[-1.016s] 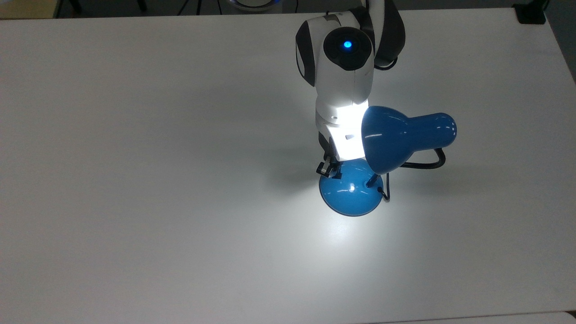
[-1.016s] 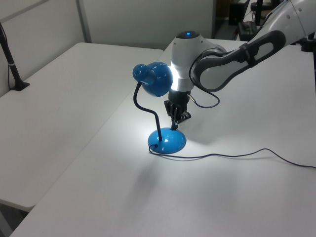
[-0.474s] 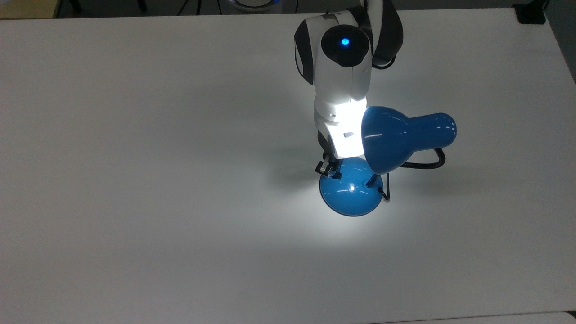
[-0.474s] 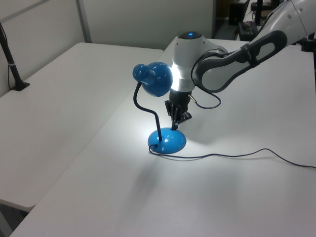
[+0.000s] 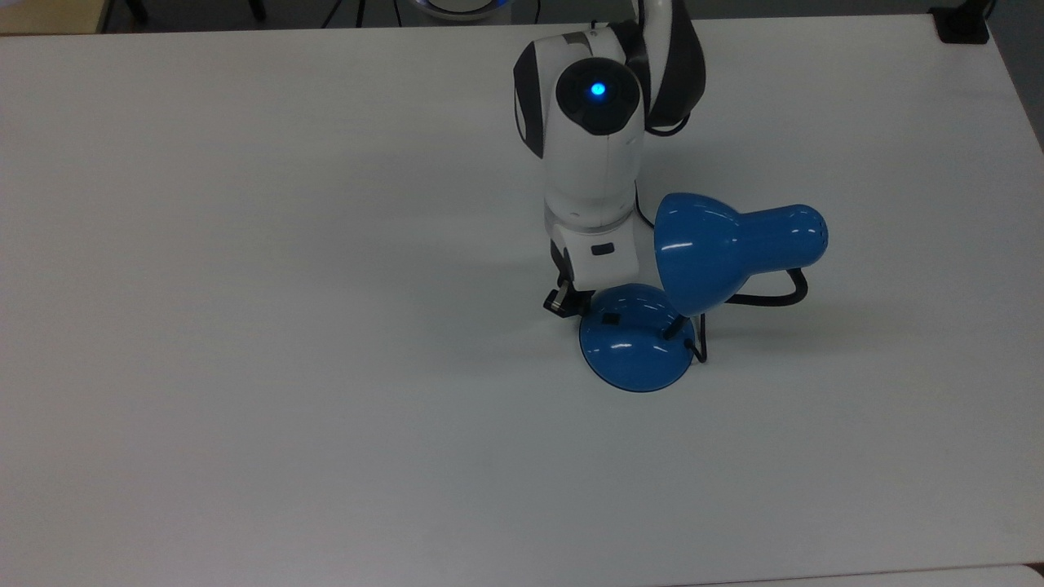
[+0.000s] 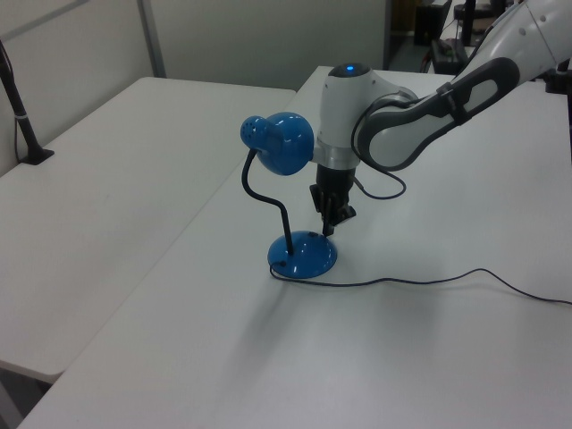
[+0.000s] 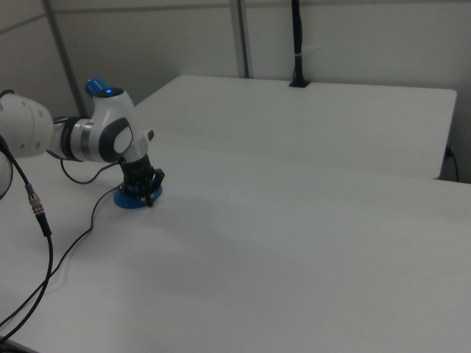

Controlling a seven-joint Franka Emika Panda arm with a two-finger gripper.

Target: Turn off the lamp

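The lamp is dark: its blue bell shade (image 5: 701, 249) casts no glow on the table. The shade hangs on a black bendy neck (image 6: 259, 192) above the round blue base (image 5: 636, 355). A small black switch (image 5: 608, 319) sits on the base's upper left in the top view. My gripper (image 5: 561, 303) points down just beyond the base's rim, on the top view's left, with its fingers together and nothing held. In the left view the gripper (image 6: 329, 225) hovers just above the base (image 6: 304, 257). In the right view the gripper (image 7: 149, 193) stands in front of the base (image 7: 131, 200).
The lamp's black cord (image 6: 429, 279) trails over the white table (image 5: 285, 326) toward the left view's right. A black post (image 7: 296, 44) stands clamped at the far table edge. A loose cable (image 7: 37, 213) hangs near the right view's left.
The lamp's light has gone out; the bright patch on the table and on my wrist has vanished. My gripper has shifted off the base toward the top view's left.
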